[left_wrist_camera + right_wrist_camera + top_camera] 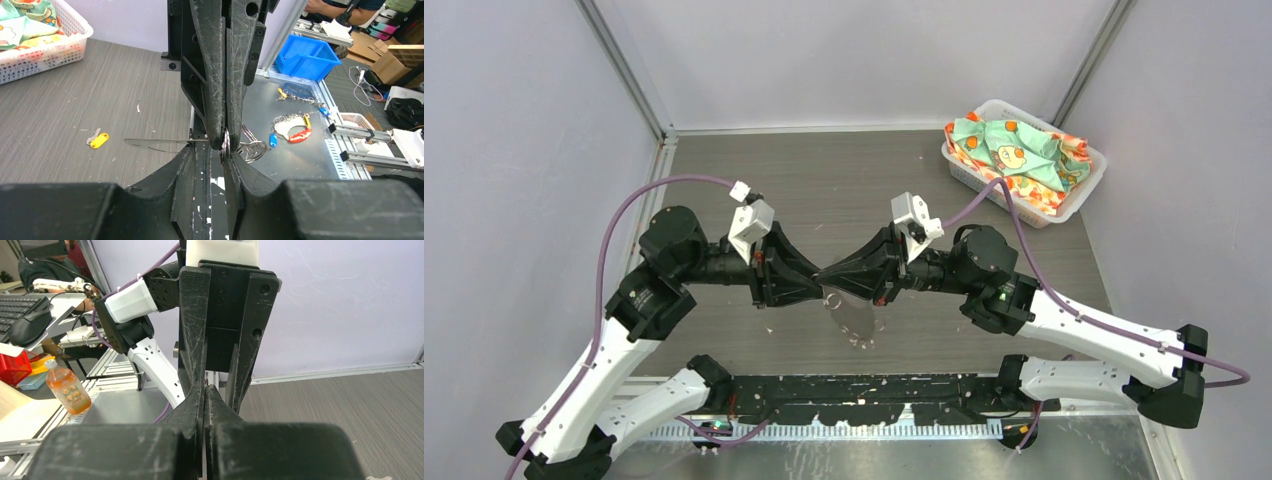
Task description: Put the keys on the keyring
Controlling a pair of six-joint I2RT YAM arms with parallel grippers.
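- Right end effector point(205, 390) is clamped fully shut, and from the left wrist view I see the thin metal edge of the keyring point(225, 145) pinched at its tips
- From overhead, the rest of that grey loop hangs slack below the point where the two arms meet, drooping toward the near edge of the counter point(75, 110)
- My left end effector point(214, 152) is tip to tip with the right one and only partly open, its fingers standing either side of the right's closed tips; I judge it is not gripping anything, though I cannot rule out a light touch on the band
- The yellow key point(99, 140) lies flat on the counter, well apart from both end effectors, on the far side of them toward the back wall
- Its long axis runs on a slant, silver blade pointing away and yellow head nearer the arms
- It sits roughly between the two arms, so neither is clearly nearer; since the right is busy with the loop, I judge the fetch falls to the left, which must back off and turn toward the far side
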